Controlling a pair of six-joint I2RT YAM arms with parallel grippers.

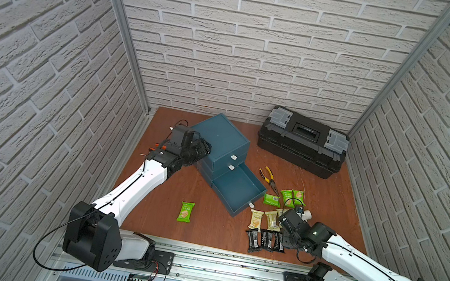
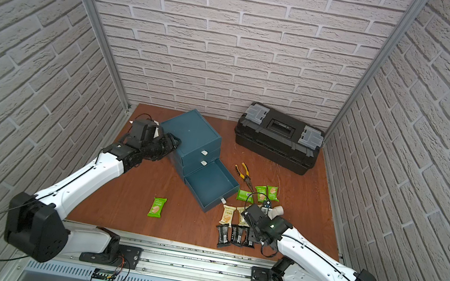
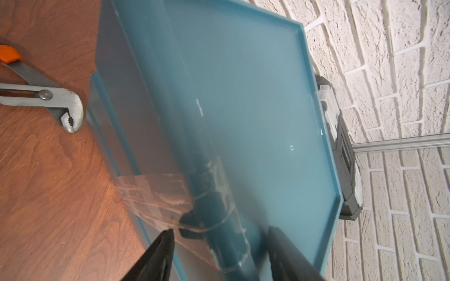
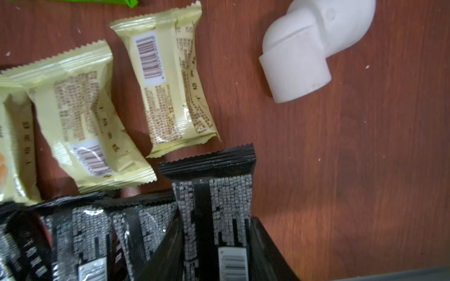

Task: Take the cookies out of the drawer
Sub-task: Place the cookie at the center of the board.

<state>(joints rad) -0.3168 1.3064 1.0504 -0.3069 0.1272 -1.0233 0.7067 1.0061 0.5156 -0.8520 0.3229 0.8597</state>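
Observation:
The blue drawer cabinet (image 1: 221, 137) has its bottom drawer (image 1: 237, 187) pulled out, and nothing lies in it. The cookies are on the table: three green packets (image 1: 291, 195) near the drawer, pale gold ones (image 1: 255, 219) below them, a row of black ones (image 1: 264, 240) and a lone green one (image 1: 186, 211). My right gripper (image 4: 218, 219) is shut on the end black packet (image 4: 211, 189), which rests in that row. My left gripper (image 3: 221, 231) sits astride the cabinet's (image 3: 255, 97) upper left edge, one finger on the side wall and one on the top.
A black toolbox (image 1: 303, 143) stands at the back right. Yellow-handled pliers (image 1: 269, 179) lie right of the drawer. A white pipe elbow (image 4: 306, 48) sits beside my right wrist. Orange-handled pliers (image 3: 48, 97) lie left of the cabinet. Brick walls close three sides.

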